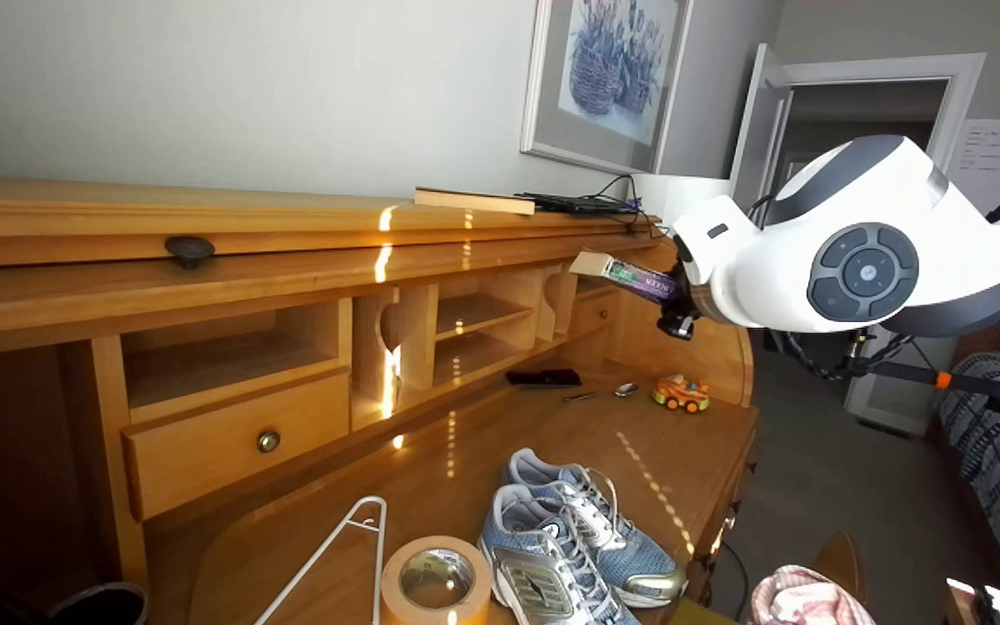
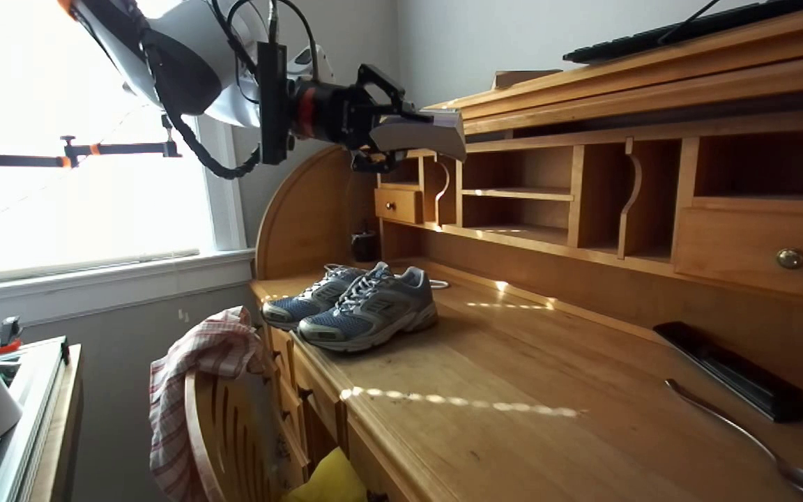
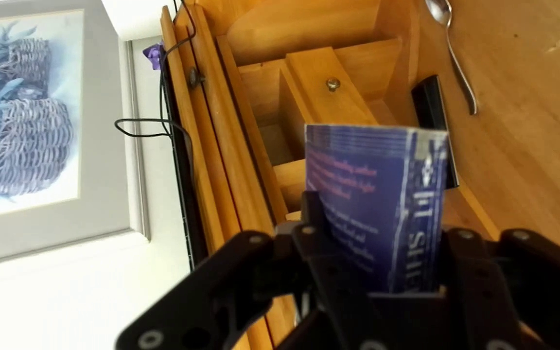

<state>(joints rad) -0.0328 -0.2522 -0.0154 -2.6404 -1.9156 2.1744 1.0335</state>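
My gripper (image 3: 379, 228) is shut on a purple paperback book (image 3: 358, 170) with white lettering along its spine, one finger on each side. In both exterior views the gripper (image 1: 678, 299) (image 2: 401, 139) holds the book (image 1: 639, 278) (image 2: 422, 132) in the air, tilted, in front of the upper part of a wooden desk hutch (image 1: 483, 312). The book's lower end is partly hidden by the fingers in the wrist view. Open cubbies and a small drawer (image 3: 328, 87) show beyond the book. The book looks apart from the hutch.
On the desktop (image 2: 485, 362) are grey-blue shoes (image 1: 552, 547), a tape roll (image 1: 437, 577), a white hanger (image 1: 370, 555), a spoon (image 1: 626, 391), a black slim object (image 1: 543, 378) and an orange toy car (image 1: 682, 395). A black keyboard (image 2: 687, 31) with a cable lies on top. A chair (image 2: 224, 425) stands in front.
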